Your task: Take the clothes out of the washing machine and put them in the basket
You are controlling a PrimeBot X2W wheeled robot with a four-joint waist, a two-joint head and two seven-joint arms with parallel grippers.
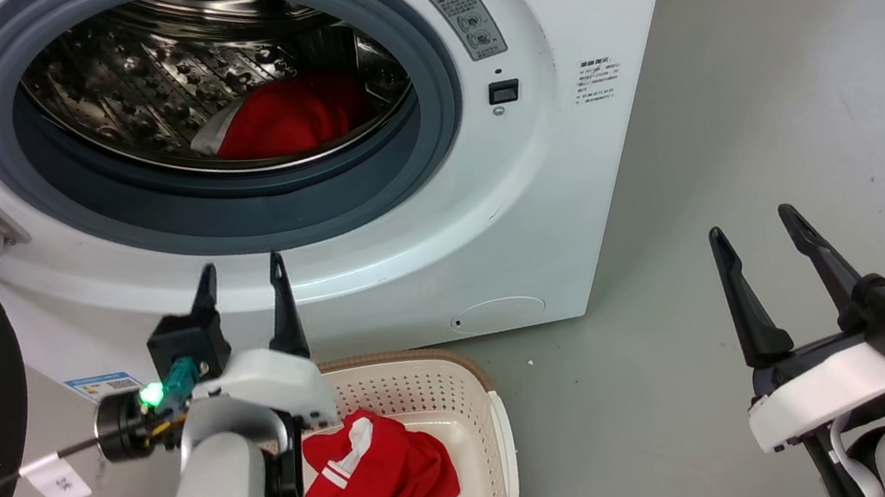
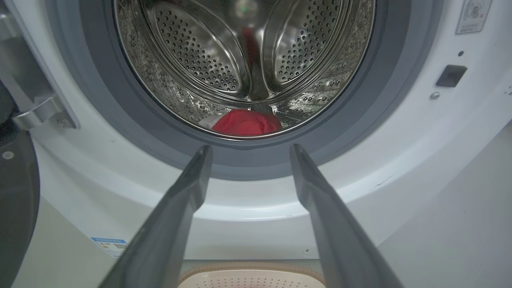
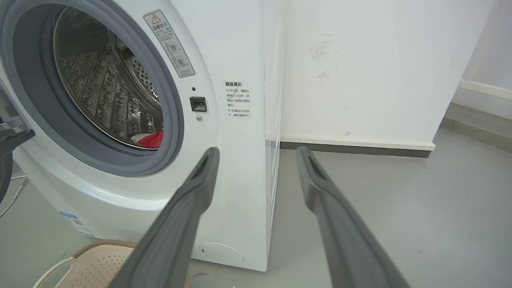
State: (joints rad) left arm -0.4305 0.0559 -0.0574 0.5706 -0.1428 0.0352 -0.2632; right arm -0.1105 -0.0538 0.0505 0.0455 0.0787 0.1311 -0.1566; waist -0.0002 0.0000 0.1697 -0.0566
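The left end effector [image 1: 241,265] and right end effector [image 1: 752,221] gape empty; a red garment [image 1: 380,477] lies in the basket [image 1: 420,392], a second garment [image 1: 291,117] in the washing machine drum [image 1: 119,77].

White washing machine [image 1: 609,127], grey ring [image 1: 228,219], perforated steel drum [image 1: 120,86]; red clothes [image 1: 291,117] inside. Cream perforated basket [image 1: 420,392] with brown rim; its garment [image 1: 380,477] red with white stripes.

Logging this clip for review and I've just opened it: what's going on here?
A two-armed robot is emptying a front-loading washing machine into the basket on the floor in front of it. One red garment lies in the basket; a second garment sits low in the drum. The left claw, open and empty, is above the basket, pointing toward the drum. The right claw, also open and empty, is off to the side over the floor.
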